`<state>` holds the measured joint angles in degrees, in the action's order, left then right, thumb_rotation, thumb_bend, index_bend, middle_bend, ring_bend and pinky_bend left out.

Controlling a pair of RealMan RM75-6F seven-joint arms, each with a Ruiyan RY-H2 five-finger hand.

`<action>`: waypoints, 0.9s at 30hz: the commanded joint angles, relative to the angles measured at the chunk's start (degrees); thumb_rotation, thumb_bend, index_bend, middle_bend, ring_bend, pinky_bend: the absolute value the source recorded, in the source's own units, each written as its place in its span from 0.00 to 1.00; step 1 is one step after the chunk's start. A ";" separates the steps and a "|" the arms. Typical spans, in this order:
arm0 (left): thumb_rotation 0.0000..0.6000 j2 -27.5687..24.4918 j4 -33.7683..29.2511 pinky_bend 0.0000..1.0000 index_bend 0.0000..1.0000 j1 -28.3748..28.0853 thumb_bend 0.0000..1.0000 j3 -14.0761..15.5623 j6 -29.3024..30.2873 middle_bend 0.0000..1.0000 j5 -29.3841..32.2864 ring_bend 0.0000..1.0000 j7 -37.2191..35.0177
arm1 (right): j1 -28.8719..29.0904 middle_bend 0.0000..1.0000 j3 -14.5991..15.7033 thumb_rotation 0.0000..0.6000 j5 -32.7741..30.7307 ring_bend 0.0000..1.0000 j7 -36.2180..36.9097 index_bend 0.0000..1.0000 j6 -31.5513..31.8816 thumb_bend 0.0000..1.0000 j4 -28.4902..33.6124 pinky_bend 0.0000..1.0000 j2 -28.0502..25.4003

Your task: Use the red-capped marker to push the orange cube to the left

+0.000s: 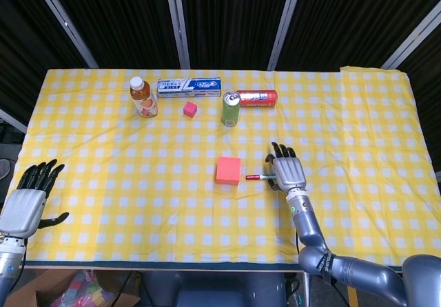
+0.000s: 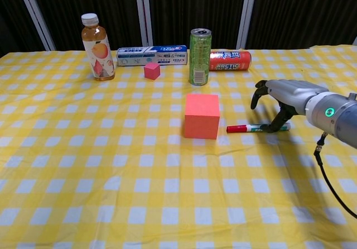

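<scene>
On yellow check, marker (image 2: 254, 128) lies crosswise, red cap toward orange cube (image 2: 201, 116).

Head view: high above, looking steeply down; whole yellow-checked surface (image 1: 358, 128) in frame, dark curtain across the top, floor clutter at the bottom edge. Far off, objects small.

Chest view: lower, but well above the surface (image 2: 83, 204), facing forward and down across it toward the curtain. Closer; checked cloth fills the bottom of frame.

Shared: middle and far part of the surface — orange cube (image 1: 228, 170) (image 2: 201, 116), marker (image 1: 260, 177) (image 2: 248, 128), right hand (image 1: 289, 171) (image 2: 281, 96), back row of containers. Left hand (image 1: 24, 200) shows lower left in head view only.
</scene>
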<state>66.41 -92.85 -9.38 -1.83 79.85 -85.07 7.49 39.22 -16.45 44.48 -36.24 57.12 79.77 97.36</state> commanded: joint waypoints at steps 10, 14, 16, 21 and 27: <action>1.00 -0.19 -0.26 0.00 0.00 -0.11 0.00 0.03 -0.33 0.00 0.33 0.00 -0.48 | 1.06 0.18 1.41 1.00 -2.10 0.00 1.19 0.58 -0.70 0.40 -3.92 0.09 2.33; 1.00 -0.24 -0.41 0.00 0.00 -0.10 0.00 0.08 -0.34 0.00 0.35 0.00 -0.57 | 1.03 0.26 1.66 1.00 -0.87 0.03 2.40 0.70 0.07 0.46 -4.49 0.09 3.01; 1.00 -0.26 -0.45 0.00 0.00 -0.10 0.00 0.09 -0.31 0.00 0.34 0.00 -0.58 | 0.98 0.28 1.70 1.00 -0.14 0.04 3.16 0.72 0.39 0.49 -4.43 0.09 3.17; 1.00 -0.29 -0.51 0.00 0.00 -0.07 0.00 0.12 -0.26 0.00 0.36 0.00 -0.70 | 0.82 0.29 1.71 1.00 2.19 0.05 4.98 0.73 1.42 0.50 -3.23 0.09 2.73; 1.00 -0.32 -0.60 0.00 0.00 -0.05 0.00 0.17 -0.14 0.00 0.27 0.00 -0.82 | 0.73 0.29 1.31 1.00 4.14 0.05 4.99 0.73 3.39 0.50 0.38 0.09 0.47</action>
<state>66.08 -93.44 -9.43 -1.66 79.71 -84.80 6.67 39.99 -14.97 48.08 -31.15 59.88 79.19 98.58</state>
